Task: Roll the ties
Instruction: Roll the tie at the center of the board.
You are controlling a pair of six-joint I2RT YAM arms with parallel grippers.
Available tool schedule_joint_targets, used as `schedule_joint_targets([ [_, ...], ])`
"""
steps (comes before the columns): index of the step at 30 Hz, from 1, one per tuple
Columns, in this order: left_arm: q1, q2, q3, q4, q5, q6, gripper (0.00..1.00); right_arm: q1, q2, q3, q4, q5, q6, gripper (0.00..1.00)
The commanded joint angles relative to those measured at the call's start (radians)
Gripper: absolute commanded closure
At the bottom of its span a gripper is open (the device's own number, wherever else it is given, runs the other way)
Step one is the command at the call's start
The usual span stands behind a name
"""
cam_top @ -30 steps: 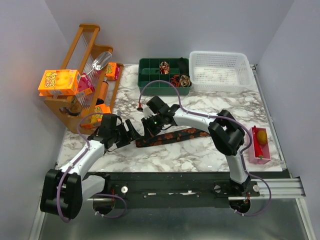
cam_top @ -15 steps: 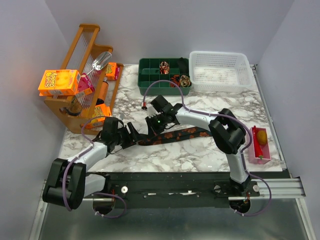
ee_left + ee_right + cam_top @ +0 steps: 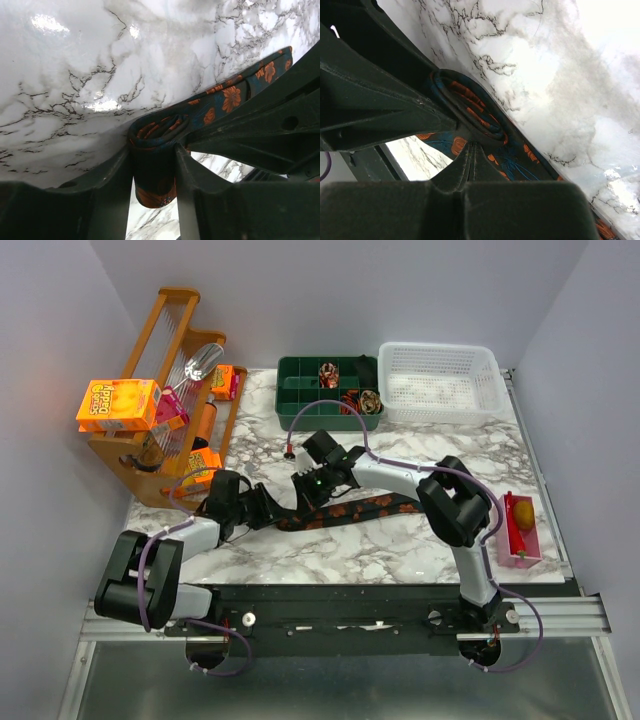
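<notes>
A dark navy tie [image 3: 350, 511] with orange flowers lies as a strip across the marble table [image 3: 400, 550]. Its left end is wound into a small coil [image 3: 159, 127]. My left gripper [image 3: 264, 508] is closing on that coil, and in the left wrist view [image 3: 154, 152] its fingers [image 3: 117, 172] close in on the roll from both sides. My right gripper [image 3: 311, 490] has its jaws shut together with the tie's fabric between them. In the right wrist view [image 3: 470, 148] its tips rest against the coil [image 3: 470, 109]. Rolled ties [image 3: 371, 398] sit in the green organiser [image 3: 300, 400].
A white basket [image 3: 440, 380] stands at the back right, next to the organiser. A wooden rack [image 3: 165, 390] with an orange box and packets fills the left side. A pink tray [image 3: 520, 530] with a yellow item lies at the right edge.
My left arm's elbow has swung up and to the right, and its gripper has shifted slightly right along the tie's coiled end. The right gripper has edged a little right.
</notes>
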Motion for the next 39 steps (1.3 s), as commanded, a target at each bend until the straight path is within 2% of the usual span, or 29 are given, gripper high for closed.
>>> schedule_joint_targets([
  [1,-0.010,-0.017,0.014,0.022,0.029,0.000,0.62,-0.006,0.037,-0.013,-0.005,0.011,-0.015,1.00],
  [6,-0.016,-0.062,0.037,-0.039,0.001,0.018,0.74,-0.008,0.038,-0.004,-0.006,0.000,-0.014,1.00],
  [12,-0.064,-0.082,0.144,-0.240,-0.114,0.101,0.83,-0.008,0.047,0.005,-0.006,-0.020,-0.009,0.99],
  [17,-0.182,-0.054,0.278,-0.427,-0.252,0.150,0.89,-0.006,0.056,0.007,0.005,-0.022,0.000,1.00],
  [25,-0.277,-0.017,0.411,-0.597,-0.424,0.147,0.94,-0.008,0.076,0.015,0.014,-0.028,0.006,1.00],
  [39,-0.404,0.110,0.568,-0.768,-0.646,0.150,0.99,-0.006,0.084,0.021,0.037,-0.063,0.035,1.00],
])
